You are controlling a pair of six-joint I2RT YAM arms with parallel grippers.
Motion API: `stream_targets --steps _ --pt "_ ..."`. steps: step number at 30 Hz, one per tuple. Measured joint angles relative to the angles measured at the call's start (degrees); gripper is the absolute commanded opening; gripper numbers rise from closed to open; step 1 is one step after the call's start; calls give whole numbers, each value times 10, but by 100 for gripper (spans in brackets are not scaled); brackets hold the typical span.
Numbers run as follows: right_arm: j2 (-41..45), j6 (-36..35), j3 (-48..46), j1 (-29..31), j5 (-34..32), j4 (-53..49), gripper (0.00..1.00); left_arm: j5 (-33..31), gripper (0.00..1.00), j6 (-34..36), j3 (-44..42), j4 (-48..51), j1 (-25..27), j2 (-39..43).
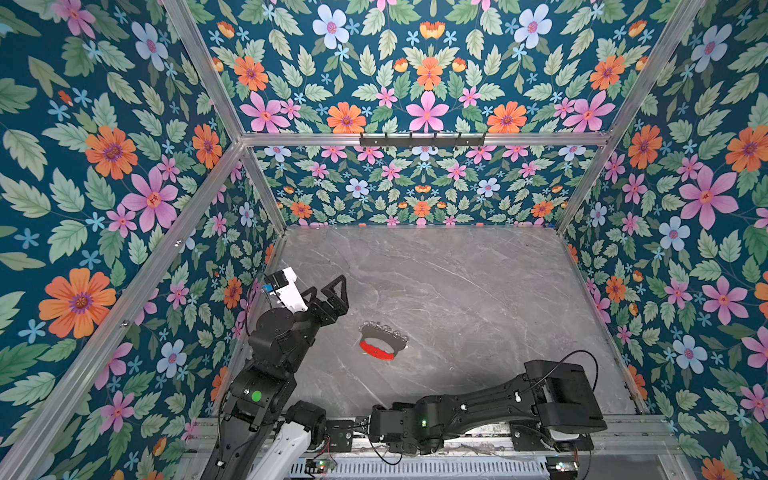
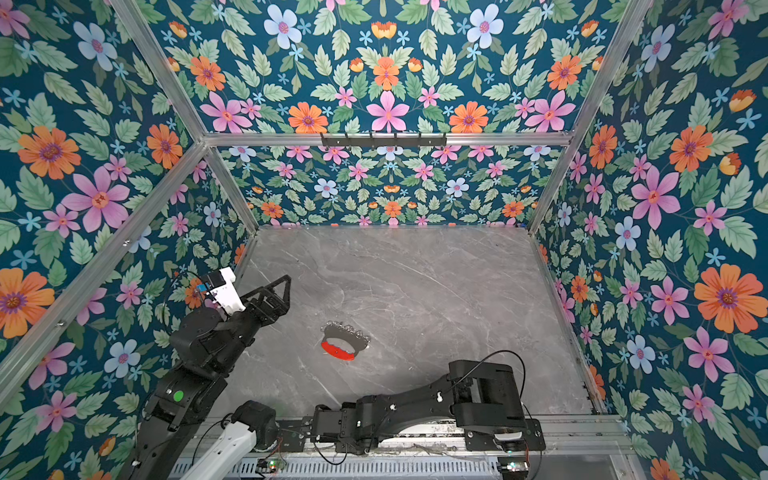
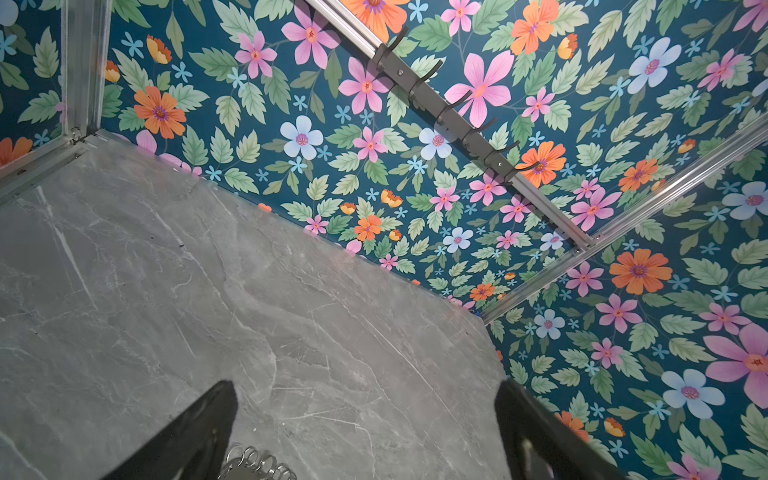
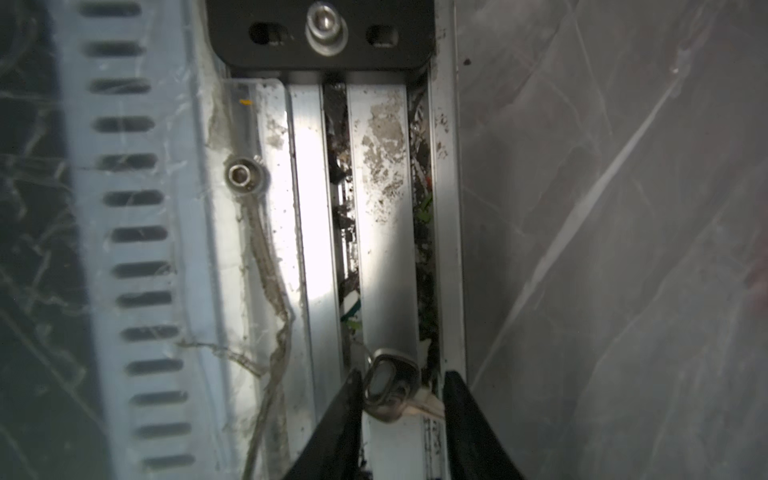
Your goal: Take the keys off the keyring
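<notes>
One tiny silver-grey metal key with a small wire loop looks already freed. It sits loose between the part-closed jaws of the right gripper. That gripper hangs over the aluminium rail along the near edge of the grey marble tabletop, well apart from the ring.

The keyring, a flat grey metal crescent plate with a red inner strip and a fringe of silver loops, lies flat on the tabletop's near half, closer to its left edge. No other key shows on it in both top views, though the loops are too small to be sure.

The left gripper, jaws spread wide and empty, hovers near the plate, towards the left edge. What seems left is closing the right gripper on the key.
</notes>
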State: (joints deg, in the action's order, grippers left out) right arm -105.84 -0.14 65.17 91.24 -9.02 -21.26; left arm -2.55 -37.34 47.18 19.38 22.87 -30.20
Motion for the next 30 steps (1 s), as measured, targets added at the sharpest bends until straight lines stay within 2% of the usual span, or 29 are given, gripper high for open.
stream_targets --steps 8,12,22,30 --pt "-8 -4 4 11 -4 2 33 1 100 2 1 2 0 -2" --pt "-21 -9 13 12 -6 5 28 1 100 2 1 7 0 -6" --pt "-31 -17 19 14 -10 14 0 -3 100 9 1 13 0 -5" --pt "-5 -17 -6 13 -35 29 0 -5 100 13 1 14 0 -5"
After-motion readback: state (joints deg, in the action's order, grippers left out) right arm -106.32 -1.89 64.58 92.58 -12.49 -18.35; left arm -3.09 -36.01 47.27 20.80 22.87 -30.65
